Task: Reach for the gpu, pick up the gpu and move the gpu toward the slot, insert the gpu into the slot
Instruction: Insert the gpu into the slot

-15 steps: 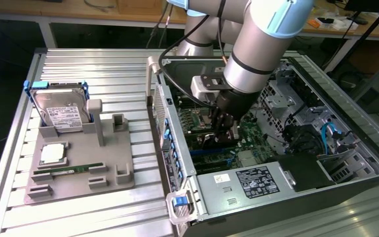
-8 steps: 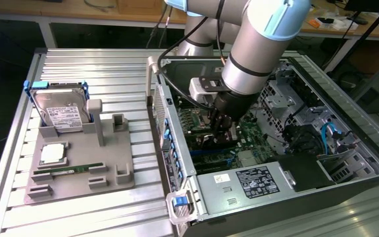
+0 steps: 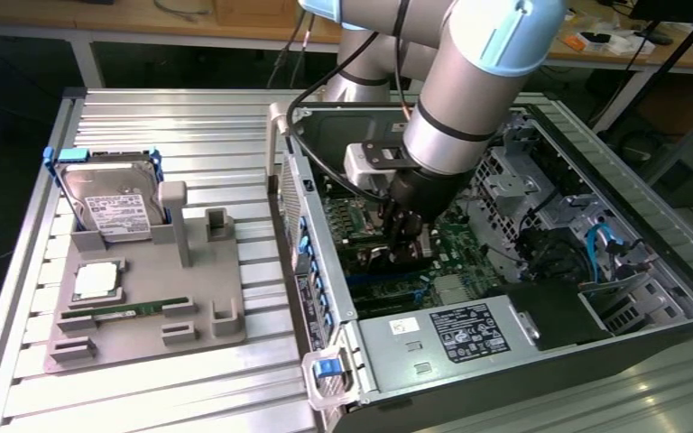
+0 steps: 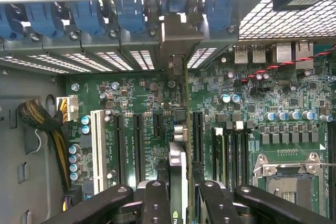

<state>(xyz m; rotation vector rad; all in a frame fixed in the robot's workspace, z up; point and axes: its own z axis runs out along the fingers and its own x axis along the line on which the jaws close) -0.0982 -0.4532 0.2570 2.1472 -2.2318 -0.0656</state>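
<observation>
Tool [image 4: 178, 192] clamps the gpu [image 4: 181, 129] edge-on over the motherboard [image 4: 294, 108]; stiff, light, fragile card, best gripped by its top edge.

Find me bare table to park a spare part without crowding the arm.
Bare ribbed table beyond the hard drive, up to the case; another strip in front of the grey fixture. Crowded: inside the case, where the claw holds the gpu over the motherboard.
</observation>
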